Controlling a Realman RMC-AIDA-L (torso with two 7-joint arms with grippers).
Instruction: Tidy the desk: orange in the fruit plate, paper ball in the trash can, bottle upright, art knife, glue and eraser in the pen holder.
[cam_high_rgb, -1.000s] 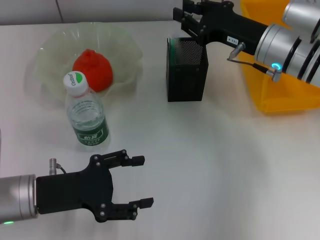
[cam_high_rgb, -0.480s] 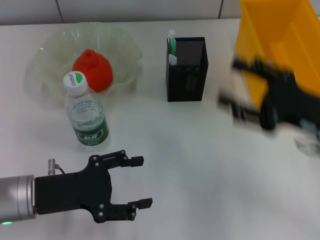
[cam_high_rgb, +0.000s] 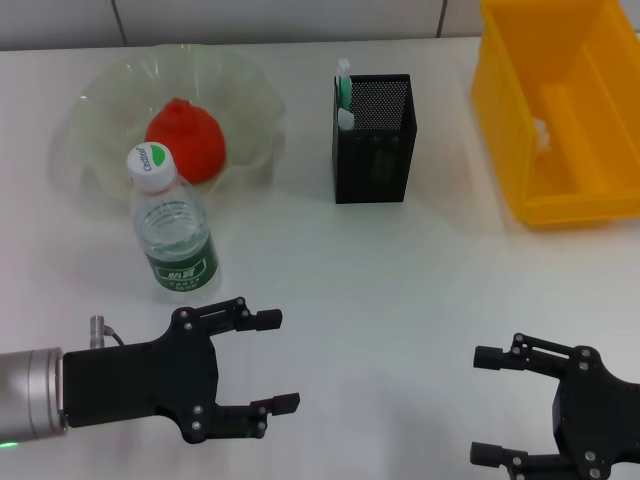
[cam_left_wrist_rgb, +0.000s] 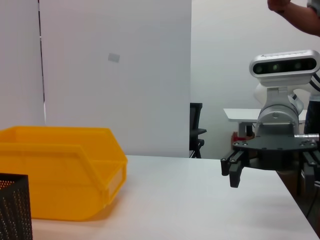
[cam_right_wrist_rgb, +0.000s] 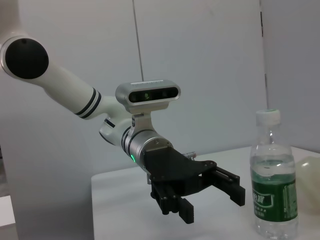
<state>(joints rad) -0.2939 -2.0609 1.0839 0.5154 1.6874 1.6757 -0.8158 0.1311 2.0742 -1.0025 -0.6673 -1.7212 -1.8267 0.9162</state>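
The tidying looks finished: orange (cam_high_rgb: 185, 139) in the fruit plate (cam_high_rgb: 250, 90), bottle (cam_high_rgb: 172, 225) upright beside it, white wad in the trash can (cam_high_rgb: 530, 170), items in the pen holder (cam_high_rgb: 375, 150). Left gripper (cam_high_rgb: 275, 360) and right gripper (cam_high_rgb: 490, 405) rest low, jaws wide, empty.

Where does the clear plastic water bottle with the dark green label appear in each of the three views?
Head view: clear plastic bottle stands upright, left of centre, before the pale-green fruit plate.
Left wrist view: not in it.
Right wrist view: at the right edge.
Shared landmark: the open left gripper beside it.
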